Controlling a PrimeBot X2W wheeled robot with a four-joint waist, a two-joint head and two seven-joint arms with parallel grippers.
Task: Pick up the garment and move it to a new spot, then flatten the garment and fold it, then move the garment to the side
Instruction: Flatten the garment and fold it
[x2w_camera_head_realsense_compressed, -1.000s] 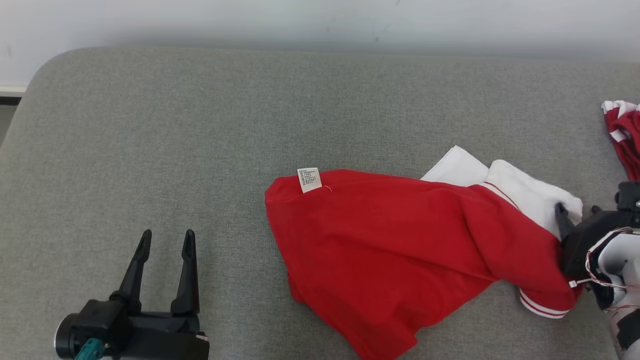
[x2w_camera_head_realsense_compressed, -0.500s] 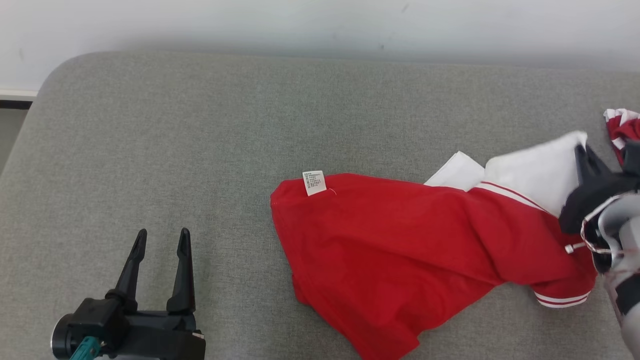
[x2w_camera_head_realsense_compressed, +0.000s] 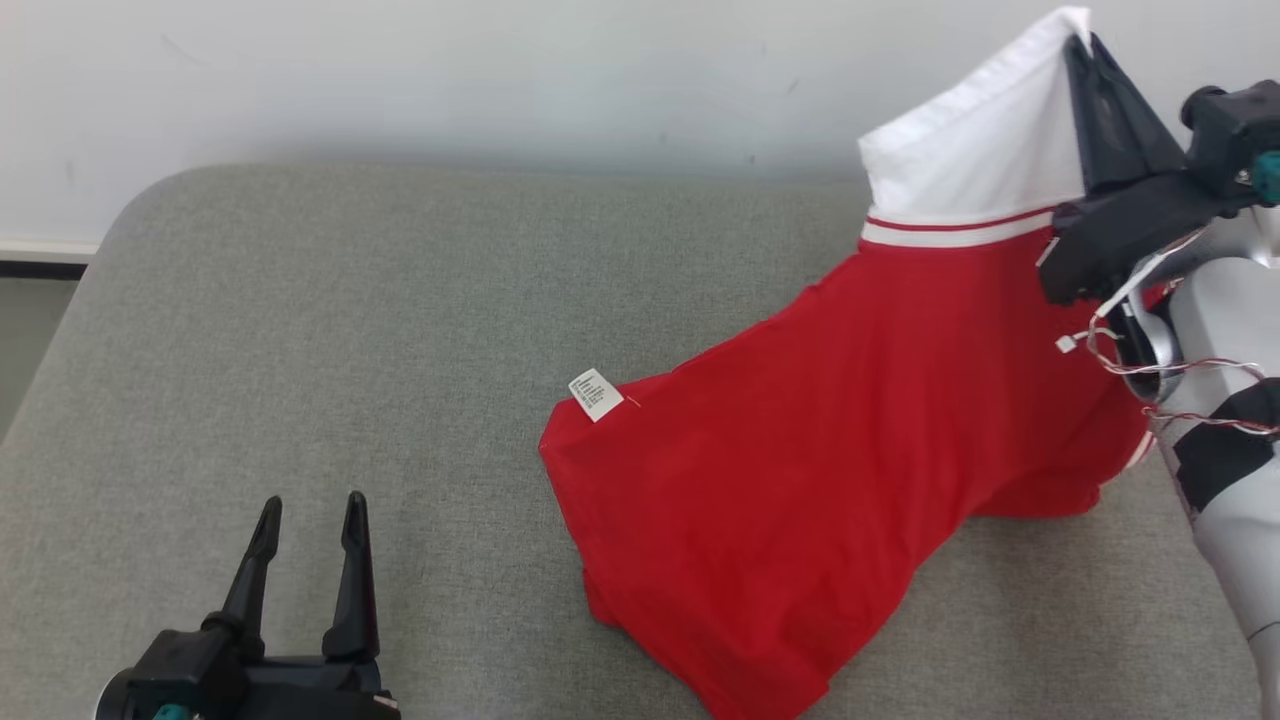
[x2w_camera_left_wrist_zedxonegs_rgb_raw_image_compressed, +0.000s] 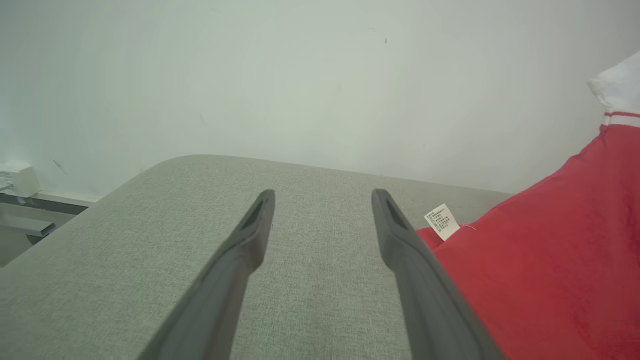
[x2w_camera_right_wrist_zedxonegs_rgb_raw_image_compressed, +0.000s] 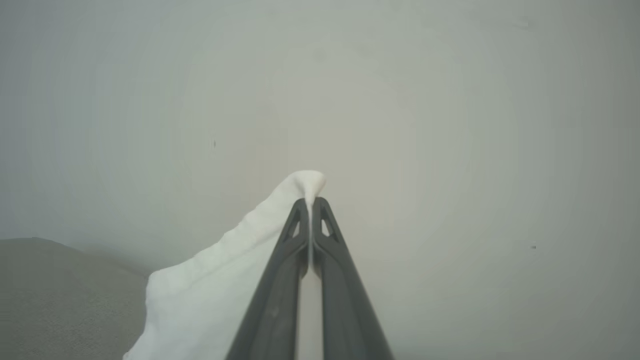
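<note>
Right gripper (x2w_camera_head_realsense_compressed: 1085, 45): both fingers pressed together, clamped on the white end of the garment (x2w_camera_head_realsense_compressed: 820, 440). In the right wrist view (x2w_camera_right_wrist_zedxonegs_rgb_raw_image_compressed: 307, 202) a nub of white cloth (x2w_camera_right_wrist_zedxonegs_rgb_raw_image_compressed: 220, 290) pokes out above the tips, and the rest drapes off to the lower left. It touches nothing else.

Left gripper (x2w_camera_head_realsense_compressed: 312, 505): fingers wide apart and empty, lower left of the head view. In its own wrist view (x2w_camera_left_wrist_zedxonegs_rgb_raw_image_compressed: 324, 195) it points across the grey cushion (x2w_camera_head_realsense_compressed: 350, 320). The right-hand finger there overlaps the red fabric (x2w_camera_left_wrist_zedxonegs_rgb_raw_image_compressed: 550, 260); cannot tell whether they touch.

Counts:
- 2 grippers, 2 fingers each
- 1 garment, red body with a white band and one thin red stripe under it
- 1 white care label (x2w_camera_head_realsense_compressed: 595, 394), at the garment's upper-left corner, also seen from the left wrist (x2w_camera_left_wrist_zedxonegs_rgb_raw_image_compressed: 441, 221)

Garment position: the white end is held up at the upper right of the head frame, against the pale wall (x2w_camera_head_realsense_compressed: 400, 80). The red body slopes down-left from there, and its label corner and lower hem lie on the cushion, centre to lower centre.

Versus a second ago:
- The right fingers were spread around the white end lying on the cushion at mid-right. They are now shut and up in the top right corner.
- The red body was lying flat and is now pulled into a taut slope.
- The label corner has barely moved on the cushion.
- The left gripper has the same pose and the same spread.
- The camera tilted: the cushion's far edge sits lower in frame.
</note>
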